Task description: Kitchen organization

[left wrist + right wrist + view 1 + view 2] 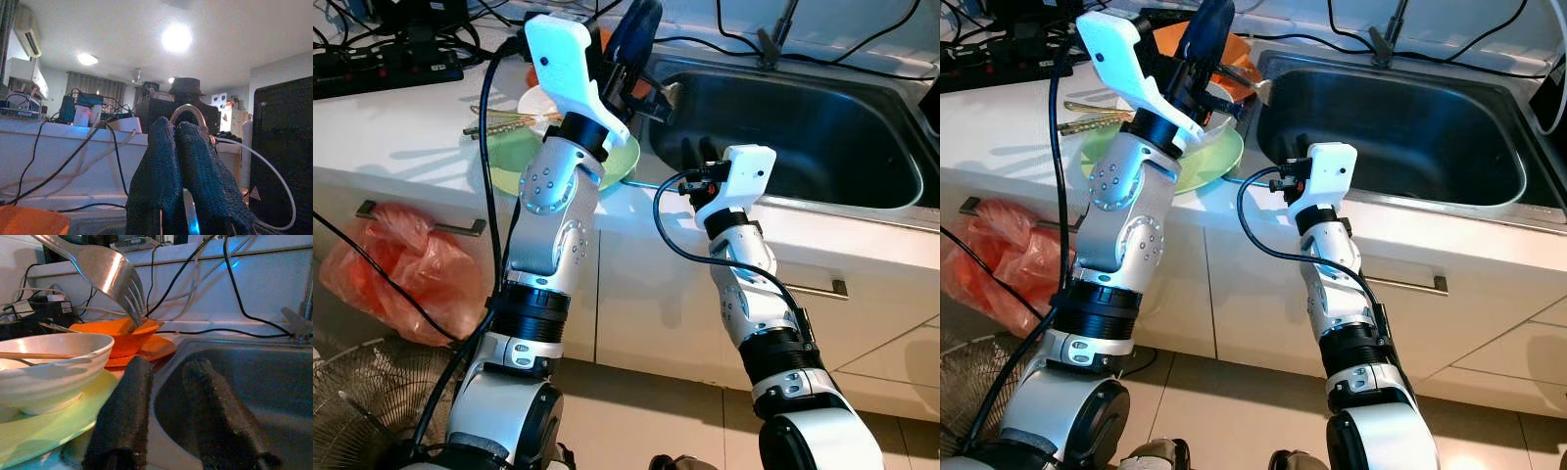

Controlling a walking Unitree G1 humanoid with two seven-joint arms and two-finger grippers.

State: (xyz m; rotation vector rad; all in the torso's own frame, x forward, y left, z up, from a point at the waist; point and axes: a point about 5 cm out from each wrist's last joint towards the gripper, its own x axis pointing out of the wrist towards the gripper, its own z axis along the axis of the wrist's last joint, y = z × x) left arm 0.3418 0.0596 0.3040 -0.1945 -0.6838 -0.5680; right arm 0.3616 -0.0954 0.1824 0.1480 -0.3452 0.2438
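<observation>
My left gripper [639, 24] is raised over the counter left of the sink [803, 137], shut on the handle of a metal fork [112, 274]. The fork hangs tines down, with its tips in the air near an orange bowl [122, 335] that rests on an orange plate [156, 348]. In the left wrist view a strip of the handle [189, 210] shows between the closed fingers [161, 161]. A white bowl [49, 362] holding chopsticks [499, 124] stands on a light green plate [509, 166]. My right gripper [168, 396] is open at the sink's front left corner, beside the green plate, holding nothing.
A faucet [773, 39] stands behind the steel sink. A black power strip [382, 64] and several cables lie on the counter's back left. A red plastic bag [396, 269] hangs from a cabinet handle below. A fan grille [357, 406] sits on the floor.
</observation>
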